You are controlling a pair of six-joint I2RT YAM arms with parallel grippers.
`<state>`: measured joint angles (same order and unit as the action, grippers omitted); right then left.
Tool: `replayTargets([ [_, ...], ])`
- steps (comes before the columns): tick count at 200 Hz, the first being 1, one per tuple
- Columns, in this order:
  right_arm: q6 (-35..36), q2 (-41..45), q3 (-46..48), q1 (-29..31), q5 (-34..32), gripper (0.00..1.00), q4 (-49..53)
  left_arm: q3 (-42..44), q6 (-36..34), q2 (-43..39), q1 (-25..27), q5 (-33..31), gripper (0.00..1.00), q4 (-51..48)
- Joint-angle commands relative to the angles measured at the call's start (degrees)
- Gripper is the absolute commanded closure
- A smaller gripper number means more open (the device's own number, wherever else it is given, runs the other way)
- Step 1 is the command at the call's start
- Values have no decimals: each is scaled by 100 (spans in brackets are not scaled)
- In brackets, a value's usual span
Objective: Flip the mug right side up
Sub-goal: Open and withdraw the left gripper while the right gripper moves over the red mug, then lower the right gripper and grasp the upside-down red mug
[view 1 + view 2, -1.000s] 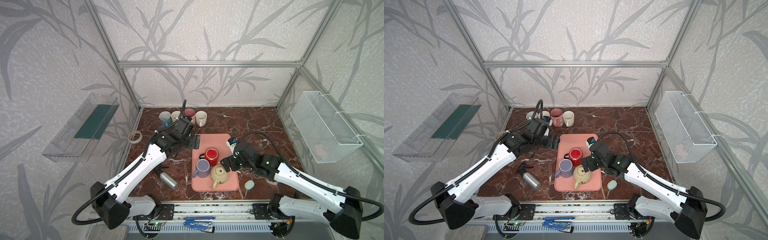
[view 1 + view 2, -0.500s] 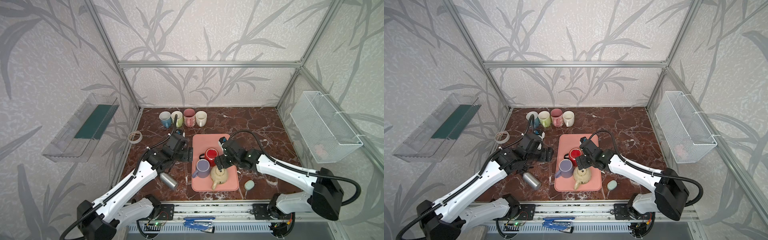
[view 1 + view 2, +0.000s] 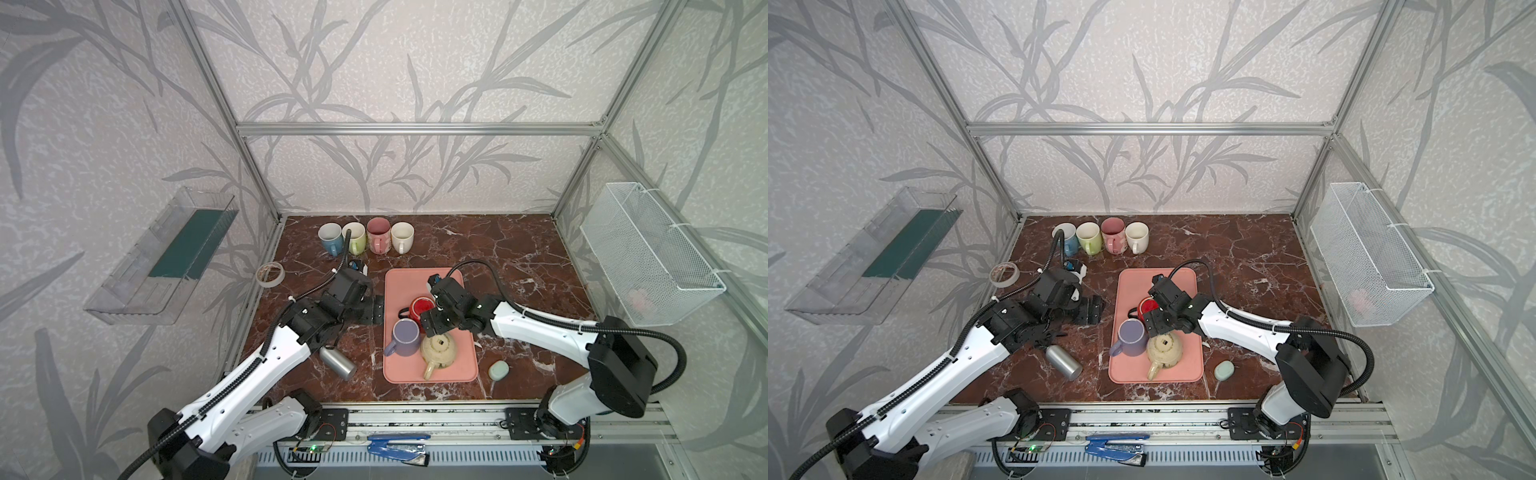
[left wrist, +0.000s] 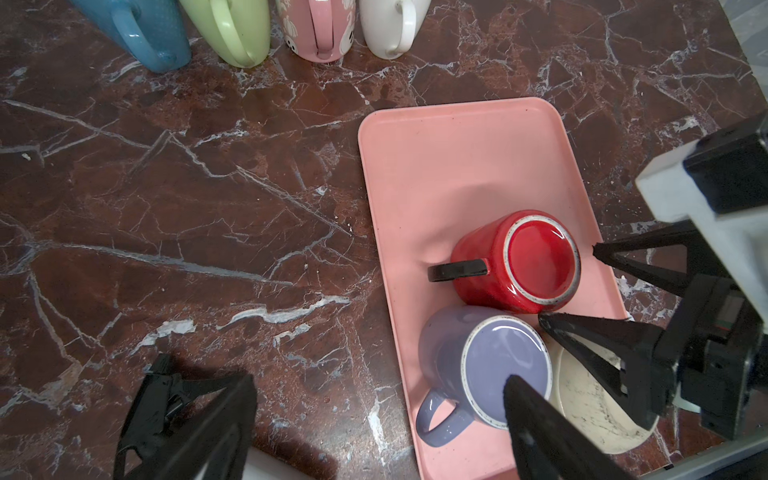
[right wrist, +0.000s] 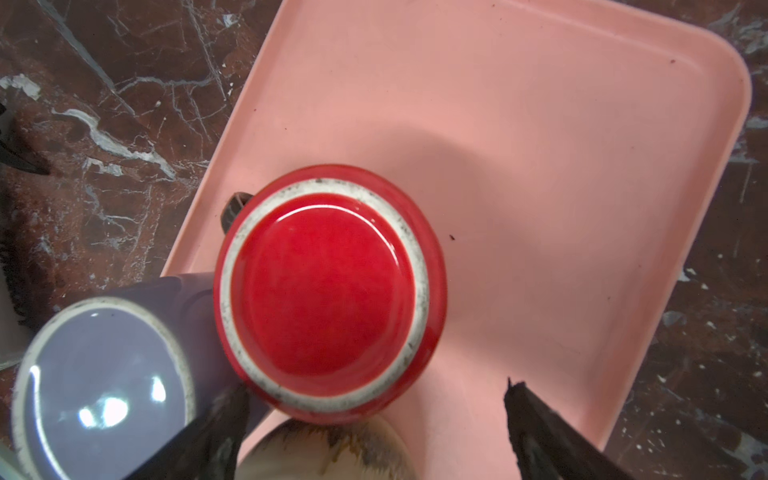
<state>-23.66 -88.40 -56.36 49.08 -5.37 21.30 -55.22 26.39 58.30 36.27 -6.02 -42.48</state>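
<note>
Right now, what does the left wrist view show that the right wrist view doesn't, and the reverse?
Left wrist only: four upright mugs in a row, the blue mug, green mug, pink mug and white mug, plus the right gripper seen from outside, open, tips near the red mug.
Right wrist only: no further object, just a closer look onto the red mug's upturned base and its speckled pale ring.
Both: red mug and purple mug upside down on the pink tray, part of the cream teapot, the marble table.
</note>
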Motion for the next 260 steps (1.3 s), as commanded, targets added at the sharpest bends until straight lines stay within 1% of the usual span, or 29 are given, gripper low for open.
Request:
replayTargets([
  [1,88,-133,-215,-38,-247,5,-82,-89,-55,30,-15,-145,9,-139],
  [17,111,-218,-270,-171,-263,5,-76,-112,-61,122,-14,-130,9,-130],
  [39,166,-308,-303,-366,-112,6,-156,-115,-43,293,-15,-85,9,9],
  [69,203,-402,-332,-602,46,6,-188,-136,-18,610,-15,122,9,345],
  [87,230,-404,-298,-777,232,6,-192,-192,-72,839,-15,231,11,551],
  [130,209,-242,0,-1298,598,7,-368,-563,-227,1664,12,393,15,819],
  [150,47,-120,229,-1655,1043,7,-723,-773,-378,2095,59,353,18,897],
  [158,16,-84,313,-1805,1308,8,-893,-810,-459,2253,94,327,20,1002],
  [166,-51,-49,372,-1909,1437,8,-1019,-853,-538,2429,127,332,23,1100],
  [180,-117,3,450,-2035,1532,8,-1136,-956,-659,2731,192,395,30,1277],
  [194,-147,95,521,-2111,1632,8,-1178,-1097,-818,3021,272,409,40,1401],
  [213,-178,326,688,-2148,1668,8,-1246,-1347,-1091,3391,319,404,50,1424],
  [230,-267,596,916,-2158,1857,8,-1453,-1516,-1382,3639,318,498,54,1340],
  [260,-404,1076,1357,-2159,2078,9,-2018,-1543,-1668,3862,306,878,54,1545],
])
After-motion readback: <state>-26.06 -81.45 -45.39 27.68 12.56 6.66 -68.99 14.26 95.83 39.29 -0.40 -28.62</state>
